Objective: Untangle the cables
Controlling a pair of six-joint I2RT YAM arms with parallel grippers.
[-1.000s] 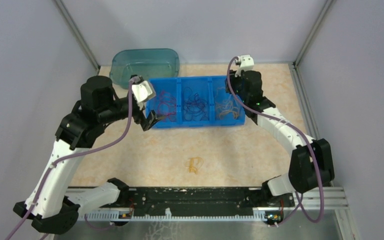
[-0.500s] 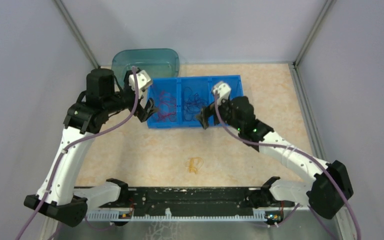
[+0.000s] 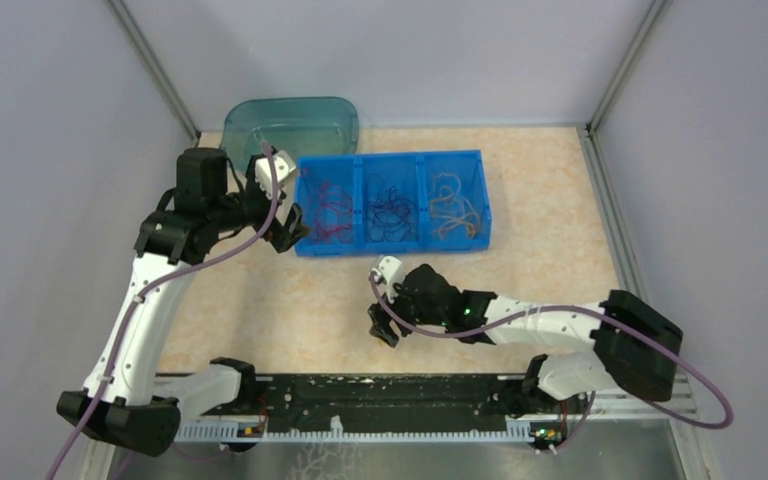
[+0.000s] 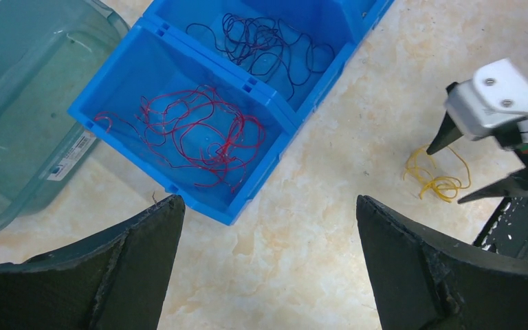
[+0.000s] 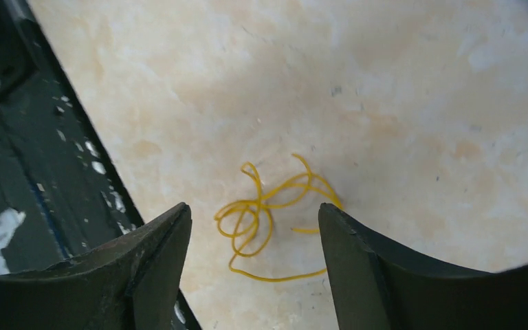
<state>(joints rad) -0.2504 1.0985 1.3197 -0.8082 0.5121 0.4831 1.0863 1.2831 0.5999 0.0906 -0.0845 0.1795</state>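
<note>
1. Your right pincer (image 5: 251,227) hangs spread over the yellow cable (image 5: 268,220), a loose curl on the table (image 5: 419,103).
2. It looks light, limp, springy (may slip): pinch where loops cross.
3. Your left pincer (image 4: 268,199), also spread, hovers beside the blue bin (image 3: 390,247)'s red cables (image 4: 192,134).

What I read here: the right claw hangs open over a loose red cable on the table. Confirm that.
One thing is wrong: the loose cable is yellow, not red. The right wrist view shows it on the table, below the open right claw.
</note>
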